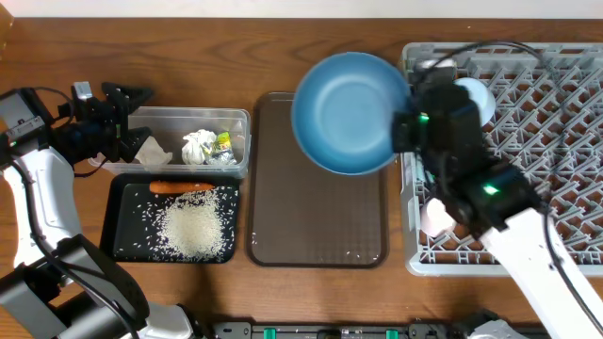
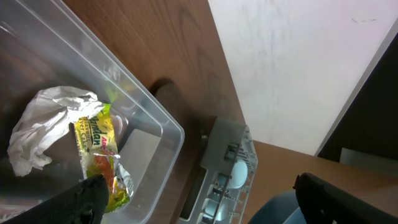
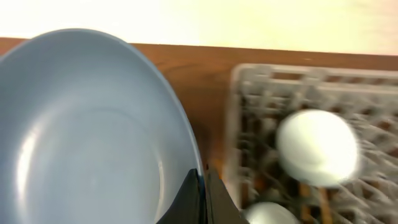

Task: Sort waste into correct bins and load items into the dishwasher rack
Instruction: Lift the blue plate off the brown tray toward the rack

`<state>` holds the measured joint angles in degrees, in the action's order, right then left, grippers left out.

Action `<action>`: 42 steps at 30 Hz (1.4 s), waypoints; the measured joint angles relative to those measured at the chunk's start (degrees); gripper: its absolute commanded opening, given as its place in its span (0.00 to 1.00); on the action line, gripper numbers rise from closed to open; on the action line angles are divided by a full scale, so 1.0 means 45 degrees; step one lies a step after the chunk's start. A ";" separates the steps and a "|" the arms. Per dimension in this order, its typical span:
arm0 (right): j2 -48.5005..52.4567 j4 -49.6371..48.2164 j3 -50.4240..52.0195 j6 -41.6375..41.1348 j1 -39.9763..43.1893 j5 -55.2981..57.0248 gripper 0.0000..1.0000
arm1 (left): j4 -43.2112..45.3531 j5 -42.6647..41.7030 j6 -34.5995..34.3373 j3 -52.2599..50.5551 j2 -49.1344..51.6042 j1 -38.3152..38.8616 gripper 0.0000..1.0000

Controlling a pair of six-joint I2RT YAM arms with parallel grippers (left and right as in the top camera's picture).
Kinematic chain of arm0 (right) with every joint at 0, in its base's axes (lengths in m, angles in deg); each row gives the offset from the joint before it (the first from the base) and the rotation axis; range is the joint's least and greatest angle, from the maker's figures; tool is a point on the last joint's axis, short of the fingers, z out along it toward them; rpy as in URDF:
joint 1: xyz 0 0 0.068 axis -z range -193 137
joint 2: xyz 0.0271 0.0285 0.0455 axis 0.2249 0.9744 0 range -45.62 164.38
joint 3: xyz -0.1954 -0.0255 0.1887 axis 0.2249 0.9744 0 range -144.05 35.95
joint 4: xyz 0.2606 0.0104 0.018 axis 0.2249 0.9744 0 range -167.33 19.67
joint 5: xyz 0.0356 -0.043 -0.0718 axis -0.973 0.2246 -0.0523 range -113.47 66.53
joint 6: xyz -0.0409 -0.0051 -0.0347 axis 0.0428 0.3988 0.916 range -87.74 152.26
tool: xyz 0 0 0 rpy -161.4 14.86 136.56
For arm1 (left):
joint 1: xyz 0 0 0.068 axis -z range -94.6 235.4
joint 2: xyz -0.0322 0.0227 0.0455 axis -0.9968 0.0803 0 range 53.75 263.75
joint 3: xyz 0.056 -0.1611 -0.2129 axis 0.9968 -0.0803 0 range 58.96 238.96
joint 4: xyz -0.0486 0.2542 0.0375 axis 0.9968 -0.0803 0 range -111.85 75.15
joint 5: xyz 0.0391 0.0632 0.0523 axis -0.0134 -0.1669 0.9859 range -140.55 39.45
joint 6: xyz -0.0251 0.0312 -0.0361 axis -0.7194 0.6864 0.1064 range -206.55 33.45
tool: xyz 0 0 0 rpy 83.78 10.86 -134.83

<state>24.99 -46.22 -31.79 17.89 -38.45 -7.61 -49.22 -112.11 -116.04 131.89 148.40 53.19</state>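
Blue plate [image 1: 344,113] first: pinches its rim with the right gripper [image 1: 407,127], fingers pressed tight on the edge. Holds it in the air over the far end of the brown serving tray [image 1: 320,217], just beside the left wall of the grey dishwasher rack [image 1: 537,113]. Shows a pale cup [image 1: 476,99] among the pegs near that corner. Hovers the left gripper [image 1: 137,122], spread wide and empty, at the left end of the clear tub [image 1: 241,141]. Shows a crumpled paper wad [image 1: 198,146] touching a green-yellow wrapper [image 1: 223,143] inside. Shows a carrot [image 1: 181,186] and scattered rice [image 1: 195,229] in the black tray [image 1: 127,221] in front.
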 measured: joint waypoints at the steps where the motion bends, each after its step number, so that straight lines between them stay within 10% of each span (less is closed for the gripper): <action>1: -0.0199 0.0272 0.0000 0.0000 0.0141 0.0131 0.01 | 0.0005 0.0000 0.0000 0.0000 0.0000 0.0000 0.98; 28: -0.1540 0.2453 0.0000 0.0957 0.7698 0.3517 0.01 | 0.0005 0.0000 0.0000 0.0000 0.0000 0.0000 0.98; 42: -0.0189 0.2055 0.0000 0.2652 0.8796 0.7723 0.01 | 0.0005 0.0000 0.0000 0.0000 0.0000 0.0000 0.98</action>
<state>24.13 -36.97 -31.79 29.83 1.13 27.14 -49.20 -112.11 -116.04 131.89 148.40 53.19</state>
